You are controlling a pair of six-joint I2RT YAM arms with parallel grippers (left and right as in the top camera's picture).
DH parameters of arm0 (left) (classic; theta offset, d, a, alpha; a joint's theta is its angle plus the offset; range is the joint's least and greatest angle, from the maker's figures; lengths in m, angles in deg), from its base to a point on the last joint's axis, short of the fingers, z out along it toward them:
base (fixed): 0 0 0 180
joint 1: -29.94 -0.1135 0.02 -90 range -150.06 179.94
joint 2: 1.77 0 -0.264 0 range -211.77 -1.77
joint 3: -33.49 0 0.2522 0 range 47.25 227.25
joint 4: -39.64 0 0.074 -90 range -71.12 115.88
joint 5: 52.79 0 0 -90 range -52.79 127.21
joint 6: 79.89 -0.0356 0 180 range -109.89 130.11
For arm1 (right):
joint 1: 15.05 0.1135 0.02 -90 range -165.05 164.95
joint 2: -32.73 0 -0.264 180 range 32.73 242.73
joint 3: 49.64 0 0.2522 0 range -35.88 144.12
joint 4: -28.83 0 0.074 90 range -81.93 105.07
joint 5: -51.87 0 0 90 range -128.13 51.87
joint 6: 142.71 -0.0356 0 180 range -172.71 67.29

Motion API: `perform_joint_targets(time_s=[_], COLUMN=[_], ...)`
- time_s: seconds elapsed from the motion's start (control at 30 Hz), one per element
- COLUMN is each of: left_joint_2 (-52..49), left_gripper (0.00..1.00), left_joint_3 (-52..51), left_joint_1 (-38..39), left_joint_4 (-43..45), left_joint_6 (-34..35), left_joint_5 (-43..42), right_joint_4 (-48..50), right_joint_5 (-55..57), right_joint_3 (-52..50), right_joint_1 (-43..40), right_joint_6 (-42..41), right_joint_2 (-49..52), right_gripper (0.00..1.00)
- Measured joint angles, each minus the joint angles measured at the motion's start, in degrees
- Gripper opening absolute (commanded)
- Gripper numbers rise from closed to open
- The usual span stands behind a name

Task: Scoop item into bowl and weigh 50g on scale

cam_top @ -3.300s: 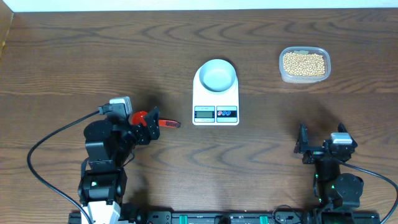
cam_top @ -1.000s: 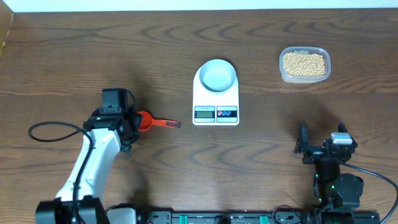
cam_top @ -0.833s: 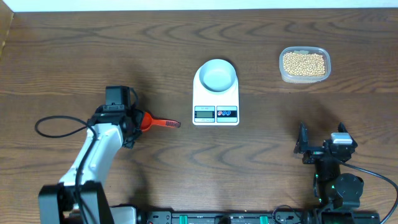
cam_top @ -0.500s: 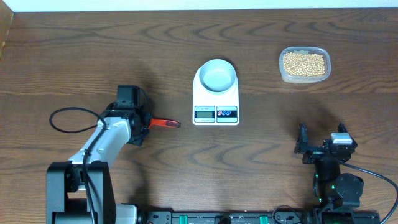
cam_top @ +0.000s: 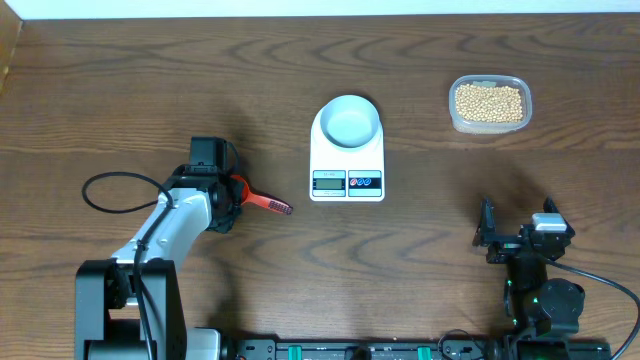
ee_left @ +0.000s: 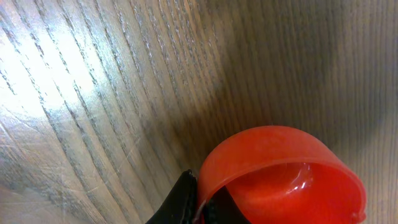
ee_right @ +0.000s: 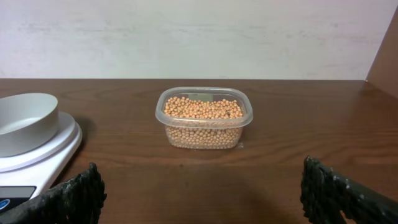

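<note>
The left gripper is clenching on the cup wall of a red scoop. In the left wrist view a dark fingertip is pressing against the outside of the red scoop at its rim, with another dark tip just inside the wall. The scoop's handle is pointing away to the right, toward the scale, and is angling slightly toward the near edge of the wooden table. The scale is sitting near the table's middle, well apart from the scoop. Its grey display and two round buttons are facing the robot, but any digits or lettering are showing too small to read. The bowl is resting upright on the scale's platform, and it is looking empty from above. The beans are lying heaped in a clear plastic tub at the far right, well away from the scale. From the right wrist view the beans are filling the tub almost to its rim, with the bowl and the scale showing at the left. The right gripper is hanging released near the front edge, its jaws standing wide apart and grasping nothing.
</note>
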Motion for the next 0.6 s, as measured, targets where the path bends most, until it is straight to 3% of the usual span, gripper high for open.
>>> perform_joint_targets(time_s=[0.4, 0.6], left_joint_2=[0.50, 9.84], left_gripper=[0.07, 0.07], left_joint_3=[0.00, 0.00], left_joint_1=[-0.02, -1.77], left_joint_4=[1.05, 0.74], left_joint_6=[-0.66, -0.66], left_joint_5=[-2.16, -2.05], right_joint_4=[0.00, 0.00], right_joint_5=[0.00, 0.00], right_joint_3=[0.00, 0.00], right_joint_1=[0.00, 0.00], right_joint_6=[0.02, 0.00], right_joint_2=[0.00, 0.00], right_gripper=[0.99, 0.99])
